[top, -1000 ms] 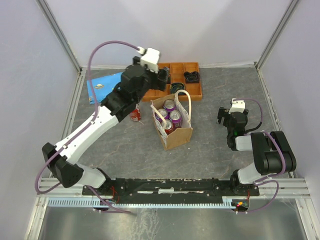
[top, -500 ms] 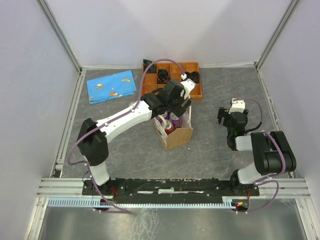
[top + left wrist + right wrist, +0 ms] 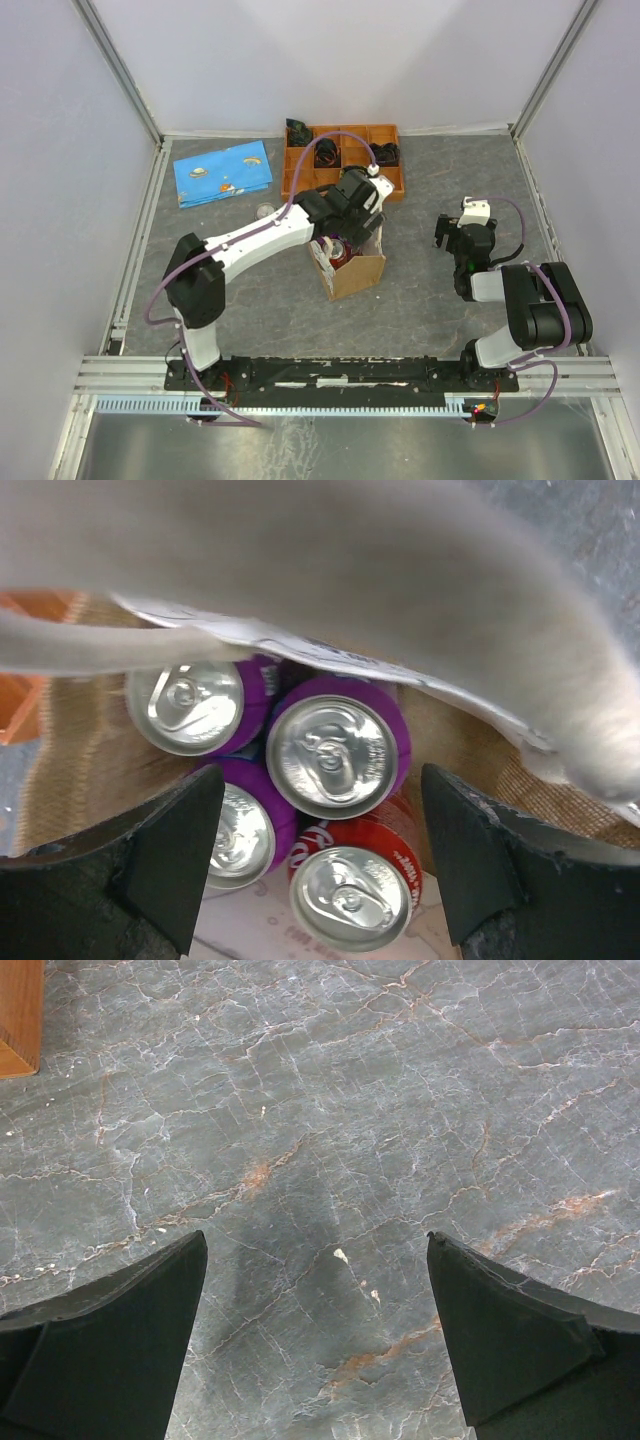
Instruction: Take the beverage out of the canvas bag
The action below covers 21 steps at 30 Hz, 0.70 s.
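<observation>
The left arm has swung from near the blue cloth [image 3: 222,172] to stretch over the canvas bag [image 3: 357,275] mid-counter. Its left fingers [image 3: 165,860] are spread wide above the purple cans [image 3: 335,755] and a red can [image 3: 355,892] inside the bag. A blurred handle [image 3: 400,600] hides the bag's far side. The right fingers [image 3: 100,1340] gape over the counter [image 3: 320,1110].

Top external: fixed, high behind the bases, tilted down over the whole table [image 3: 420,290]; bases at bottom edge.
Left wrist: very close, looking straight down into the canvas bag [image 3: 70,730]. Cans [image 3: 335,755] mid-frame, left gripper [image 3: 322,780] fingers in the lower corners, blurred handle [image 3: 400,570] across the top.
Right wrist: close, facing down at table [image 3: 330,1110]. Right gripper [image 3: 315,1240] fingers in the lower corners, orange tray [image 3: 18,1015] corner upper left.
Overlap with top view: canvas bag [image 3: 355,272] mouth at centre; orange tray [image 3: 350,130] and the table right of centre.
</observation>
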### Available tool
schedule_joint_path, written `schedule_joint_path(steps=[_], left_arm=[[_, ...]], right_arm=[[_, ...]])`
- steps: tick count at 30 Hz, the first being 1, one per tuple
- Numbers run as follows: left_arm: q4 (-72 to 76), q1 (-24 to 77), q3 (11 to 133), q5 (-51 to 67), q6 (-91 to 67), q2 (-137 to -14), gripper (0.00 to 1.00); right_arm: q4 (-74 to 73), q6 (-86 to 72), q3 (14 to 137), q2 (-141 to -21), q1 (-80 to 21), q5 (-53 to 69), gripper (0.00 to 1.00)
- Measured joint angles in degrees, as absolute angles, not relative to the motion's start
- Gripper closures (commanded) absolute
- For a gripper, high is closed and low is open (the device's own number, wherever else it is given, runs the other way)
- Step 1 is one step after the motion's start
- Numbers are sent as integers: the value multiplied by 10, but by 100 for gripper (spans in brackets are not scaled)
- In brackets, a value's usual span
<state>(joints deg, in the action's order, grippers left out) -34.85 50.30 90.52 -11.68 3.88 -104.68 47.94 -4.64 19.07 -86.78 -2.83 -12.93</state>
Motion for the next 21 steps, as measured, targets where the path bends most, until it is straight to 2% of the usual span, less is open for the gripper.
schedule_joint_path(steps=[21], left_arm=[[-378,526,927,-134,24,-1095,16]], right_arm=[[480,-46,191,-868,-28,-129,1]])
